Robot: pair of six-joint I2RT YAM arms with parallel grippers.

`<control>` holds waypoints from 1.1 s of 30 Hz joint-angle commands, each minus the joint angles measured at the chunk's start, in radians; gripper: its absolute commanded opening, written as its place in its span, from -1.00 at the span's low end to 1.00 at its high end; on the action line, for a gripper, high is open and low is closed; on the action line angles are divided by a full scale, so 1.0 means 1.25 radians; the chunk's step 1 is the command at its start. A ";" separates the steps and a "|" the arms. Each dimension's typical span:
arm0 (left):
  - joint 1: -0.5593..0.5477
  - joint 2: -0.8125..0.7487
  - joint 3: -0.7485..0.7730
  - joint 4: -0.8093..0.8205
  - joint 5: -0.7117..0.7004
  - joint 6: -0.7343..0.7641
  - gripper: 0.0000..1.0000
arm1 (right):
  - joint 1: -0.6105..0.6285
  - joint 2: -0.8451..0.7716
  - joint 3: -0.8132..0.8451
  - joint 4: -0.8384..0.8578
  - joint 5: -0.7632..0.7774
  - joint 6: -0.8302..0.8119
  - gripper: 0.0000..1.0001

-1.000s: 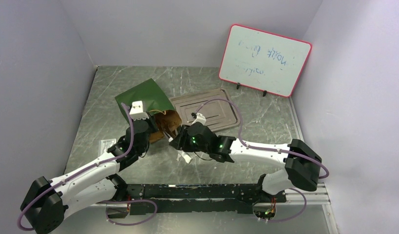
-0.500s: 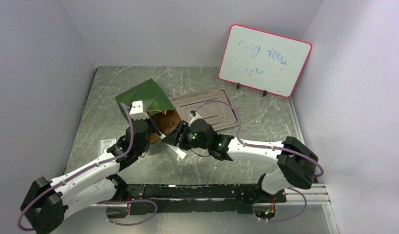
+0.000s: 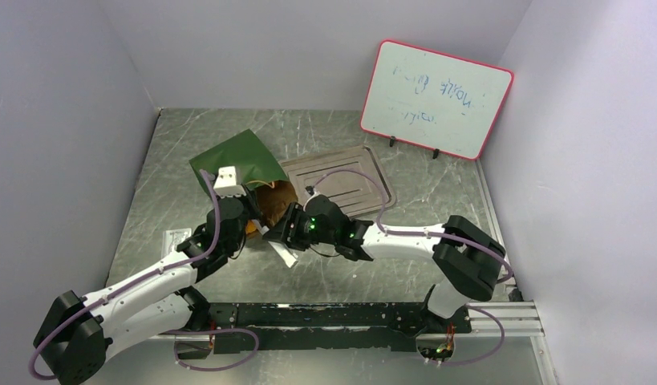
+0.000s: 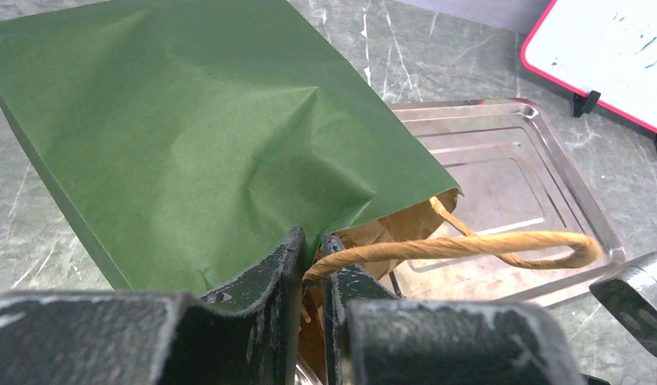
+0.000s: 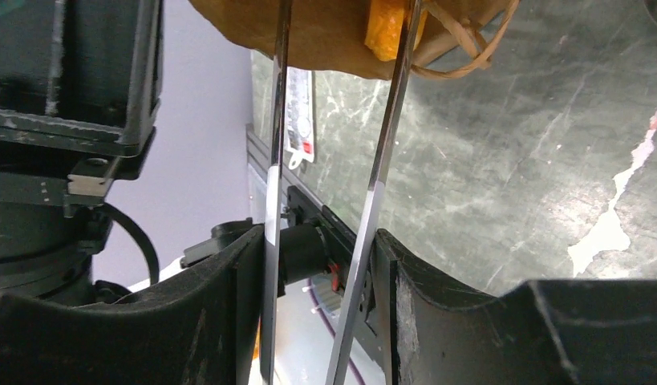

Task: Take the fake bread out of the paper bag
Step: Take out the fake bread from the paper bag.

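Pre-grab, nothing out yet.
Top: paper bag (image 3: 233, 158) on its side, mouth facing the arms. Left wrist: left gripper (image 4: 312, 245) clamped on bag rim. Right wrist: right gripper (image 5: 321, 257) grasps tongs (image 5: 274, 160); fake bread (image 5: 387, 28) dead ahead between their arms, in bag mouth.

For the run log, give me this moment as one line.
left fingers: shut on bag rim | right fingers: holding tongs | tongs: tips at bag mouth, by bread | bread: in bag
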 commanded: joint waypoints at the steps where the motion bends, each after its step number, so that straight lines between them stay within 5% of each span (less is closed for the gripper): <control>1: 0.002 -0.013 -0.005 0.054 0.008 0.005 -0.86 | -0.008 0.011 0.025 -0.011 0.007 -0.036 -0.03; 16: 0.002 -0.014 -0.014 0.069 0.007 0.011 -0.86 | -0.008 0.018 0.011 -0.080 0.013 -0.107 -0.06; 28: 0.002 0.000 -0.020 0.067 0.023 -0.011 -0.86 | -0.006 0.137 0.131 -0.066 -0.039 -0.155 -0.11; 31: 0.002 0.002 -0.018 0.069 0.025 -0.012 -0.86 | -0.002 0.150 0.130 -0.056 -0.038 -0.158 -0.25; 33: 0.002 0.001 -0.017 0.069 0.025 -0.011 -0.86 | 0.001 0.153 0.136 -0.069 -0.036 -0.175 -0.61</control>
